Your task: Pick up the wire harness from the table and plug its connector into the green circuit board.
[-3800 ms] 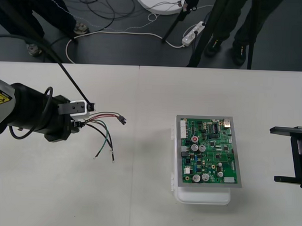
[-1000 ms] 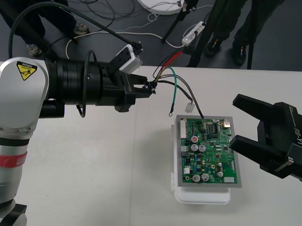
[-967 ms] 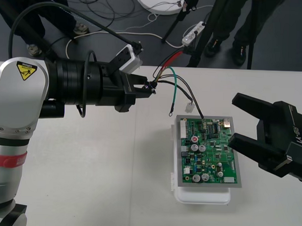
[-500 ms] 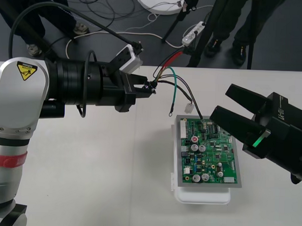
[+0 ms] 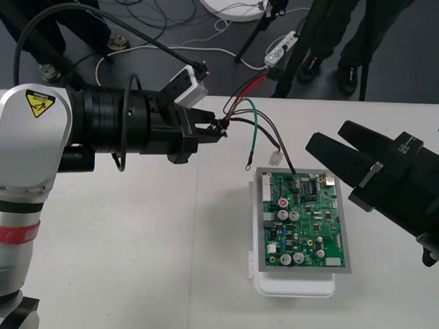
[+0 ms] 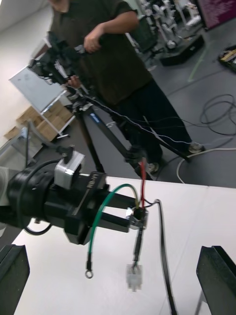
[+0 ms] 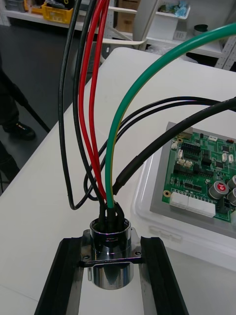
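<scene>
- Green circuit board (image 5: 304,219) sits on its white base (image 5: 293,285).
- Left hand (image 5: 215,128) clenches the wire harness (image 5: 253,126) by its metal socket (image 7: 111,246), aloft left of the board.
- Right hand (image 5: 325,137) hovers over the board's far corner, fingers spread.

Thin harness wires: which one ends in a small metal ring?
The green wire, whose ring end hangs free; a black lead ends in the small white plug beside it.

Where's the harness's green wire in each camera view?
Front view: green wire arcs from the left gripper, ending short of the circuit board.
Right wrist view: green wire loops down off the left gripper.
Left wrist view: green wire rises from the socket.
Shared landmark: socket clamped in left gripper.
</scene>
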